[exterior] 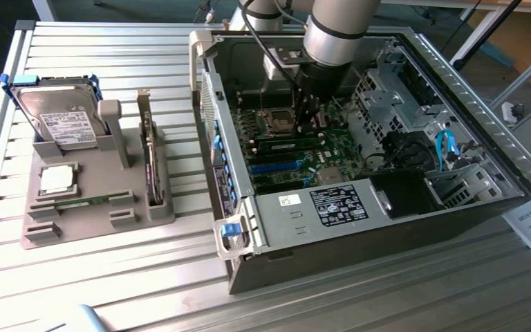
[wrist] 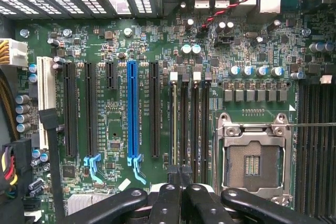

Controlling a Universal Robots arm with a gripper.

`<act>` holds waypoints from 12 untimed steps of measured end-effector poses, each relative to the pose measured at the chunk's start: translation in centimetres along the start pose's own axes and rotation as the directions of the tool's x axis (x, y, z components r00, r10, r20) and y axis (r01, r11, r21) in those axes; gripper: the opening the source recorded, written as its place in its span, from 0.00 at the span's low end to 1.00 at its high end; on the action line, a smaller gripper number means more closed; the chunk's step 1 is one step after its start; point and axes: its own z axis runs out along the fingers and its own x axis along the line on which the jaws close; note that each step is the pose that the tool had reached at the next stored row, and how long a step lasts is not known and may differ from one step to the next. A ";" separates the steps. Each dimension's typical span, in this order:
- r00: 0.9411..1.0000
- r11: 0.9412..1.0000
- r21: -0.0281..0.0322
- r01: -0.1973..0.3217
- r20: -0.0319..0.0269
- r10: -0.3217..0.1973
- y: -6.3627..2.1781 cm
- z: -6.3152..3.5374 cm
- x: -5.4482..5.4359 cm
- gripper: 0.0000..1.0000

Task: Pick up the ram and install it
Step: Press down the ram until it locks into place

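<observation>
On the slatted metal table [exterior: 108,277], the open computer case [exterior: 487,159].

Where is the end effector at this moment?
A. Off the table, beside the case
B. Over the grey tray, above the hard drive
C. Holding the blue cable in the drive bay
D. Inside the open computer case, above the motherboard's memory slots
D. In the exterior view the end effector reaches down inside the open computer case, and the wrist view shows its shut fingers just over the motherboard at the memory slots.
</observation>
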 end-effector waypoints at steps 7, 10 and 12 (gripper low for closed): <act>1.000 1.000 0.000 0.000 0.000 0.000 0.28 0.00 0.1 0.11; 1.000 1.000 0.000 0.000 0.000 0.000 0.31 0.00 0.1 0.11; 1.000 1.000 0.000 0.000 0.000 0.000 0.31 0.00 0.1 0.11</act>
